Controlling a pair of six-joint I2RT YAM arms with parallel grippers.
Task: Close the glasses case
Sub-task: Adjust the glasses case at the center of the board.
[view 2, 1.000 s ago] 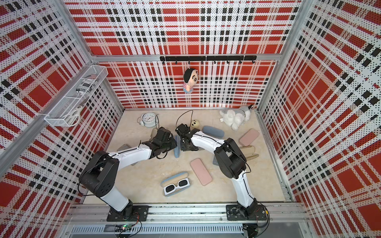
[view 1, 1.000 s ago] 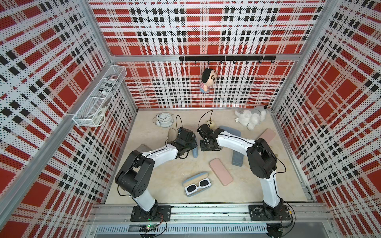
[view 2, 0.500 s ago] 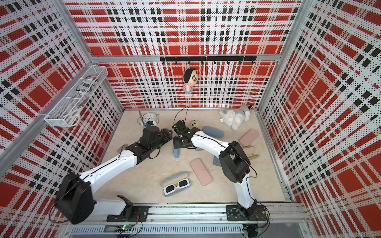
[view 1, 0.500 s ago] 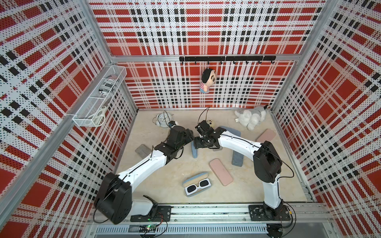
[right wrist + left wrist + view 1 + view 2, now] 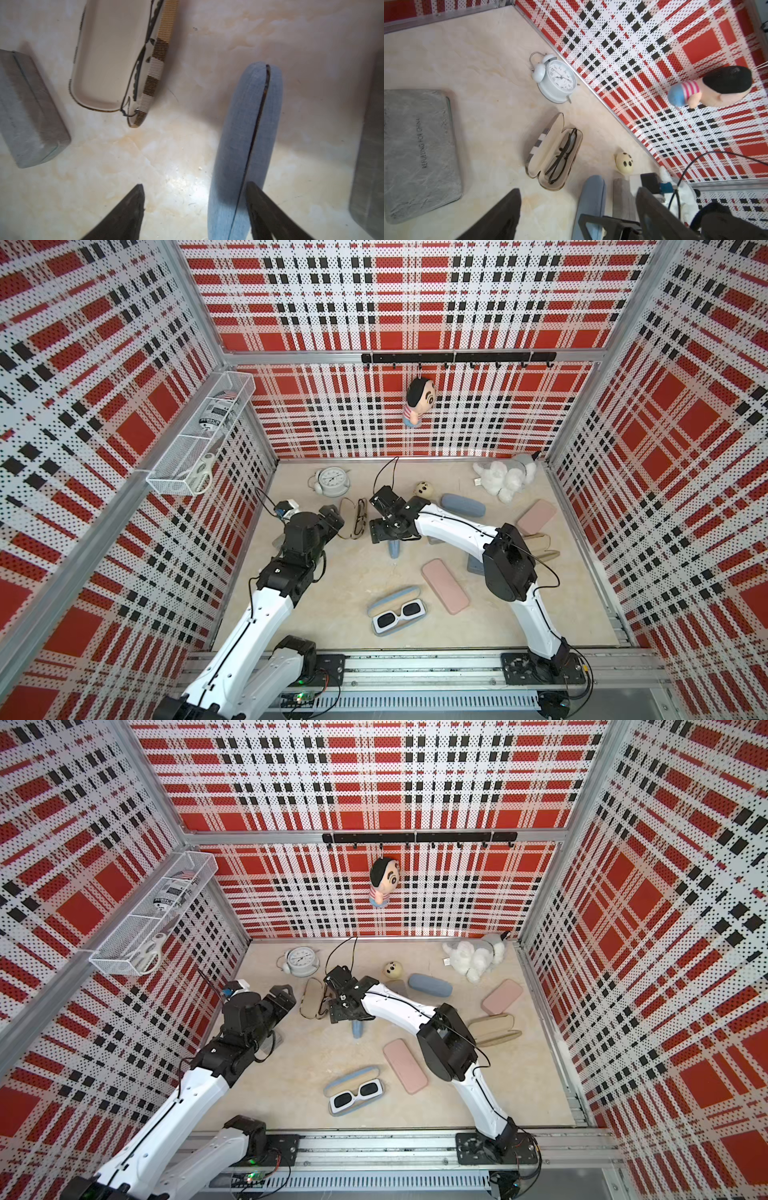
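Your right gripper [image 5: 194, 184] stood wide open, gripping nothing, over the blue glasses case [image 5: 247, 135], which rested shut on its edge mid-table beside the open plaid case [image 5: 116, 62], while your left gripper [image 5: 332, 519] hung nearby, likewise spread and empty.

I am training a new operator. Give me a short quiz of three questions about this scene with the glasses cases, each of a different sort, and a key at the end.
1. True or false: the blue case by the right gripper is shut.
2. What lies in the plaid case? A) glasses B) a toy C) nothing
3. Fill the gap: the jaws of the left gripper stand ___.

Key
1. True: its two halves meet along the seam.
2. A
3. open
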